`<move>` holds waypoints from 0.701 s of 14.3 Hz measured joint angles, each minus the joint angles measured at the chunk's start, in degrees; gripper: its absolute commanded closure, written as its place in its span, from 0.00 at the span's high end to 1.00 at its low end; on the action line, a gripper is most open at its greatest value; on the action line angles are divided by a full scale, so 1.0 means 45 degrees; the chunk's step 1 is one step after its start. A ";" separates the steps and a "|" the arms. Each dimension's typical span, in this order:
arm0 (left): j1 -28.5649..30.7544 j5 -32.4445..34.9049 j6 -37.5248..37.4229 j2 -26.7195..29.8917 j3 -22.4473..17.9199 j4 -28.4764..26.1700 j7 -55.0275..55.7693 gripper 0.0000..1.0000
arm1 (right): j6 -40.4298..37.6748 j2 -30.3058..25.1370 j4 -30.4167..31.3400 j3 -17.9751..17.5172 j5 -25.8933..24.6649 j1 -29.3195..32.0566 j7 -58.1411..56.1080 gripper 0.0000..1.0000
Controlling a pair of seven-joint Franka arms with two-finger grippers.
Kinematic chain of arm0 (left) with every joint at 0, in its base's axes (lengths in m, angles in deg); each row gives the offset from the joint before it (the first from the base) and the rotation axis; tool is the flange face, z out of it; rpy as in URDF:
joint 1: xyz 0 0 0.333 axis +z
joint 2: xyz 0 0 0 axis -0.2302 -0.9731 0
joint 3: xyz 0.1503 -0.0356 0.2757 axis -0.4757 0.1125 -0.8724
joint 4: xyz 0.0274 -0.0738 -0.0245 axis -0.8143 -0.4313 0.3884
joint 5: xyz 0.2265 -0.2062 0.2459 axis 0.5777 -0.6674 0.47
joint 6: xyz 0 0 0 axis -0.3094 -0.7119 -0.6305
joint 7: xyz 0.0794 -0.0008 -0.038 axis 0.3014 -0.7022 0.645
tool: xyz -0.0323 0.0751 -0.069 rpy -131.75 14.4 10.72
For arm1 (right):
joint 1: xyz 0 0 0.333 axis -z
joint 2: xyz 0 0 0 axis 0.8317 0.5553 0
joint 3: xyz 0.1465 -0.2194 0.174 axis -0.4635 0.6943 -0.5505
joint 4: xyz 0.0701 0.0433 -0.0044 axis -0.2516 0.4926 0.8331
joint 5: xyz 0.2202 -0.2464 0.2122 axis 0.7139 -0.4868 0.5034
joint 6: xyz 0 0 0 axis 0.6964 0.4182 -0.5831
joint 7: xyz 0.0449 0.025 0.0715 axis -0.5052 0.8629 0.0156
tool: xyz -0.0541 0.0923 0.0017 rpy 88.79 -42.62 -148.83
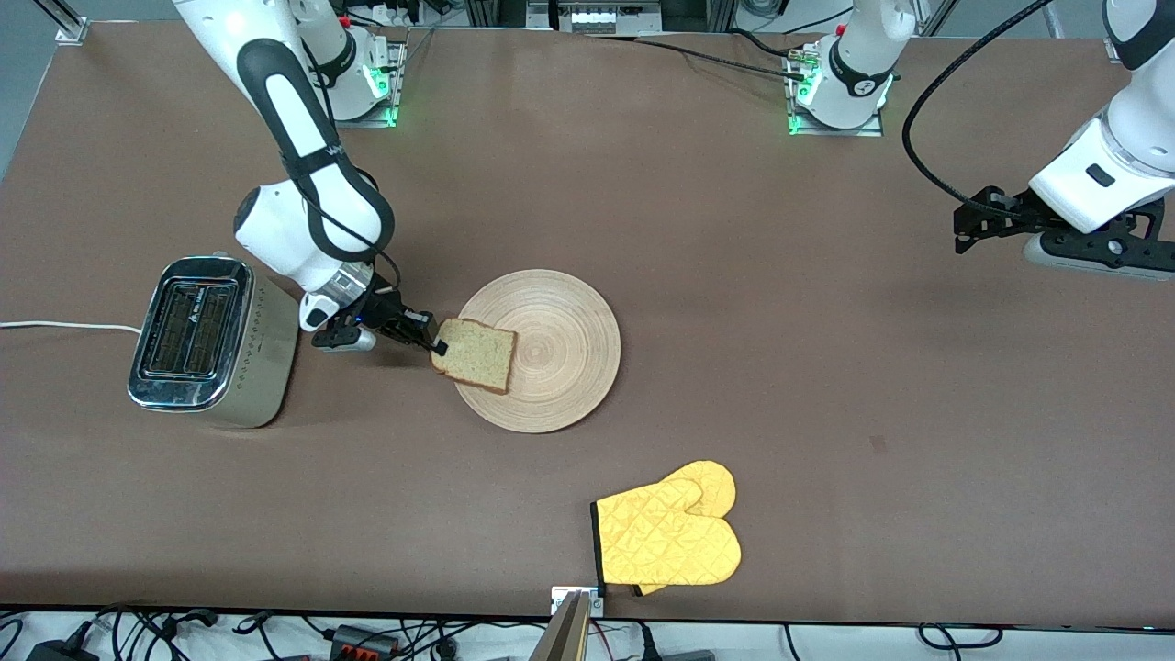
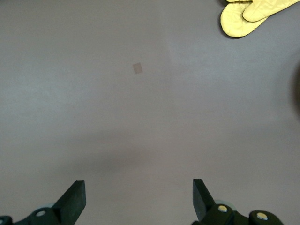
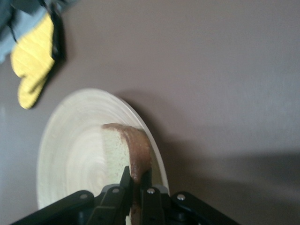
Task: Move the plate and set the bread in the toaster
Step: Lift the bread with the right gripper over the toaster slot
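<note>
The round light-wood plate [image 1: 551, 353] [image 3: 75, 154] lies mid-table. A square slice of bread [image 1: 477, 355] [image 3: 129, 147] is held in the air over the plate's rim on the side toward the toaster. My right gripper [image 1: 439, 347] [image 3: 136, 180] is shut on the bread's crust edge above that rim. The toaster [image 1: 207, 341], chrome-topped with two empty slots, stands toward the right arm's end of the table, beside the right gripper. My left gripper [image 1: 964, 229] [image 2: 139, 199] waits open in the air over bare table at the left arm's end, holding nothing.
A yellow oven mitt [image 1: 670, 537] [image 2: 248, 16] [image 3: 33, 63] lies near the table's front edge, nearer the front camera than the plate. The toaster's white cord [image 1: 55, 326] runs off toward the table's end.
</note>
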 measured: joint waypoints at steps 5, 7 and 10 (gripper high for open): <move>-0.0055 0.0000 0.0005 -0.0032 0.0004 0.0230 0.0000 1.00 | -0.2092 -0.0542 -0.0488 0.0999 -0.1539 0.0528 0.0332 0.00; -0.0100 0.0000 0.0005 -0.0066 0.0004 0.0315 0.0000 1.00 | -0.2972 -0.0549 -0.0936 0.1319 -0.3108 0.0546 0.1439 0.00; -0.0129 0.0000 0.0016 -0.0112 0.0005 0.0414 0.0000 1.00 | -0.5750 -0.0622 -0.2633 0.2094 -0.7008 0.0539 0.4496 0.00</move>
